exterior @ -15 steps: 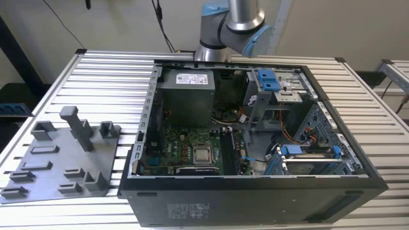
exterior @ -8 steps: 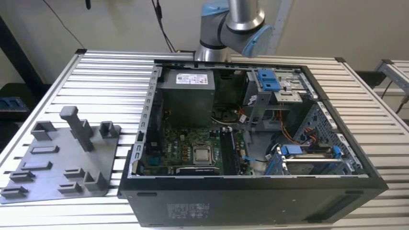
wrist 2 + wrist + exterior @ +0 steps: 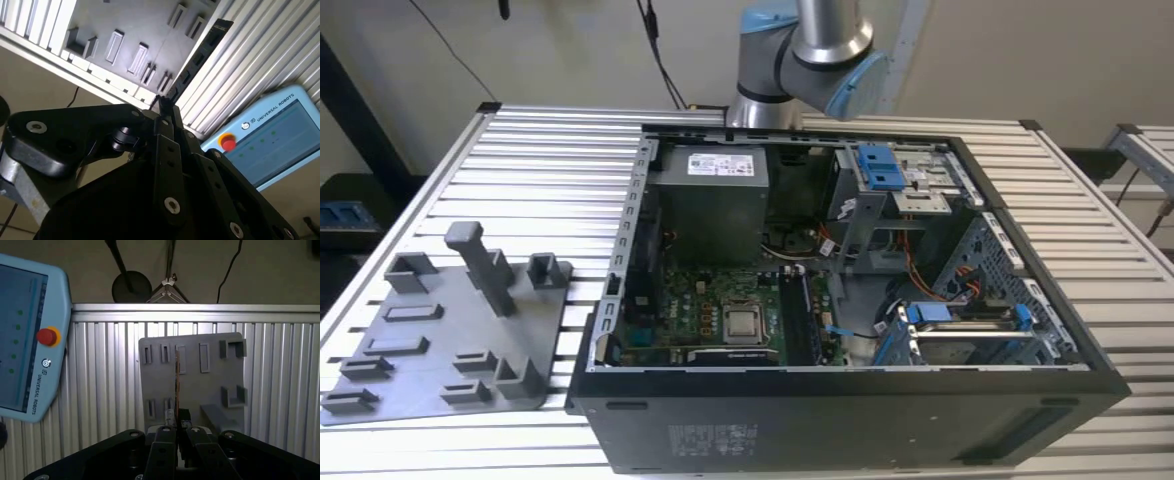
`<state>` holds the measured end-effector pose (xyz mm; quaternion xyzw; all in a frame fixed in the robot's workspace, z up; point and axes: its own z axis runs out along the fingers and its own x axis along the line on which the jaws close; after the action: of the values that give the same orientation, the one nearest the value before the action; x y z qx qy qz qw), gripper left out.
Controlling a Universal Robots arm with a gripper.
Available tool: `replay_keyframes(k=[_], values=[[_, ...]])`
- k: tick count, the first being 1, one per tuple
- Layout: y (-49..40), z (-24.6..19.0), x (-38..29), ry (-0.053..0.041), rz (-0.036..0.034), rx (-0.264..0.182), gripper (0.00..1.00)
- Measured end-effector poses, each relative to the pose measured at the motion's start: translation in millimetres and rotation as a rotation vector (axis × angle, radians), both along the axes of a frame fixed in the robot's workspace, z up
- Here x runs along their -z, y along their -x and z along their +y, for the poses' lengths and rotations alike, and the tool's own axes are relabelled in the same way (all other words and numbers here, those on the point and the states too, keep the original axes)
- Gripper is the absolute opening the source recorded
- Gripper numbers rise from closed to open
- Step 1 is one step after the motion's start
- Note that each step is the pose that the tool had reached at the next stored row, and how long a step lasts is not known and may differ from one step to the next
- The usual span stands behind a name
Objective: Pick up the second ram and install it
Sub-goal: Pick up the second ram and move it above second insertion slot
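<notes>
**While pinched near one end, the second ram (image 3: 176,380) can twist**

Widest is the slatted surface (image 3: 520,140). It carries the open computer case (image 3: 854,410), from centre to the exterior view's right, and the grey fixture tray (image 3: 440,330) at the exterior view's left. In the first wrist view the end effector (image 3: 178,427) is clamped on the strip, edge-on, with that tray behind it. My judgement is that a loose pinch would let it tilt and enter the case crooked.

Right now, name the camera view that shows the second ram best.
The second wrist view. There the second ram turns its flat side to the camera, with its row of chips visible, and sticks out from the end effector that grips it. In the first wrist view the second ram is edge-on, a thin line over the grey fixture tray.
</notes>
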<state>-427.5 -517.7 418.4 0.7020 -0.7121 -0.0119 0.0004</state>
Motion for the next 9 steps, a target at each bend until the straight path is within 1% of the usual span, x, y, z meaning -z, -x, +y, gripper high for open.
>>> replay_keyframes(k=[5,9], values=[[-9.2,-0.1,0.2,-0.0002,0.0000,0.000,0.14],[-19.9,-0.1,0.1,-0.0001,0.0005,0.000,0.14]])
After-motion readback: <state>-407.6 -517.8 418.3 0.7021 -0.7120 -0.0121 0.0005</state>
